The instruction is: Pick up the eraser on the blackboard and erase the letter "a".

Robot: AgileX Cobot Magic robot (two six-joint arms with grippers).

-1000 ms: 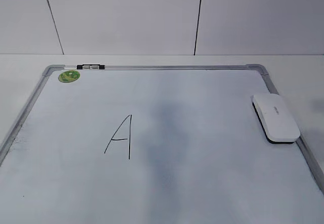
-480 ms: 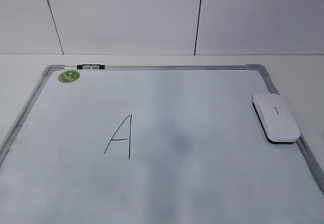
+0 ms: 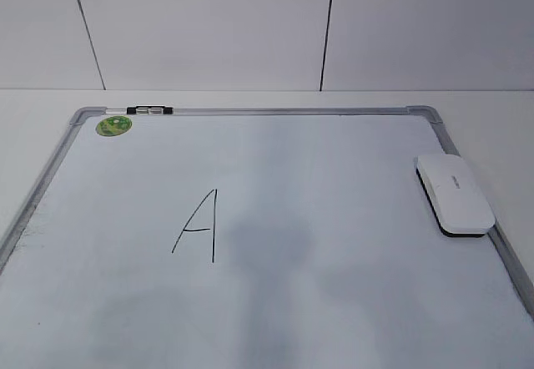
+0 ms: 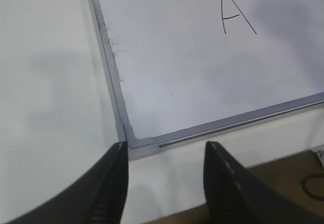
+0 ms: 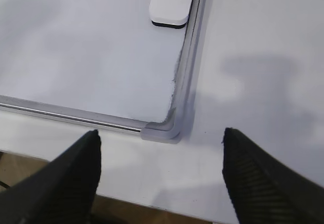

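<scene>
Exterior view: angled down across the blackboard point(image 3: 334, 177) toward the rear wall. Left wrist view: close above the near-left corner, showing the capital "A" point(image 4: 237, 11). Right wrist view: close above the near-right corner, showing the eraser point(image 5: 172, 0), shared with exterior.

We recorded a white board point(image 3: 334, 219) with a silver-grey frame, a green round sticker point(image 3: 113, 124) and a black capital letter point(image 3: 198, 225). The eraser point(image 3: 455, 194) was white over a dark underside. Both grippers point(image 4: 164, 183) point(image 5: 159, 168) showed black ribbed fingers. The table point(image 3: 492, 127) was white.
</scene>
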